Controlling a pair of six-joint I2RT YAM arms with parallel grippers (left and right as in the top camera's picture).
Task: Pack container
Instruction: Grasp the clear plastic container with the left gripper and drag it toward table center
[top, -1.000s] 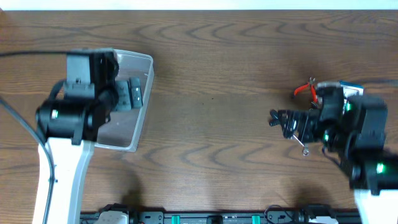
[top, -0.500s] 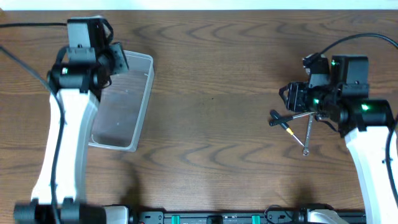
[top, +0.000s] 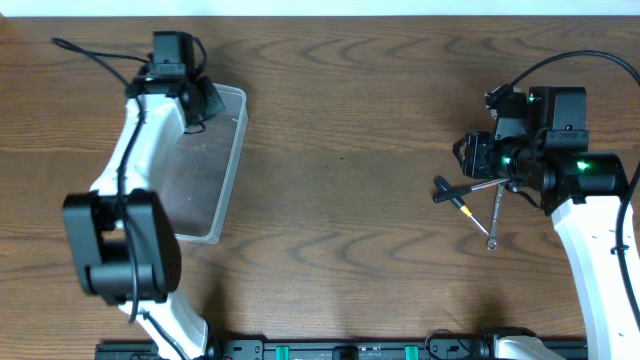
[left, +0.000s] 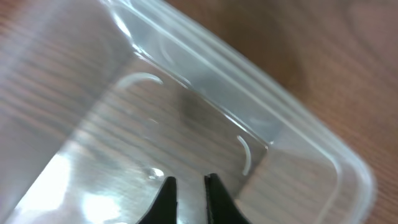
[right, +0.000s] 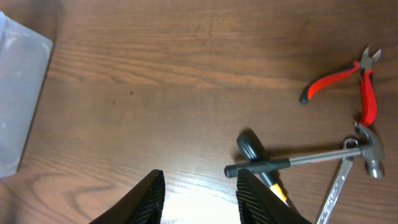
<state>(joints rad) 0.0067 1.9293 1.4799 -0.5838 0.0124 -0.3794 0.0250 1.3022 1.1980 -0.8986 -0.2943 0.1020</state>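
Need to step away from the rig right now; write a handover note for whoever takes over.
Left gripper: jaws a narrow gap apart, empty, over a corner of the container.
Right gripper: open, empty, above bare table just short of the tools.
Container: left side of the table, nothing visible inside.
Tools: hammer, screwdriver, wrench and red pliers lie on the right.
Done: nothing packed.
Left: move every tool into the container.
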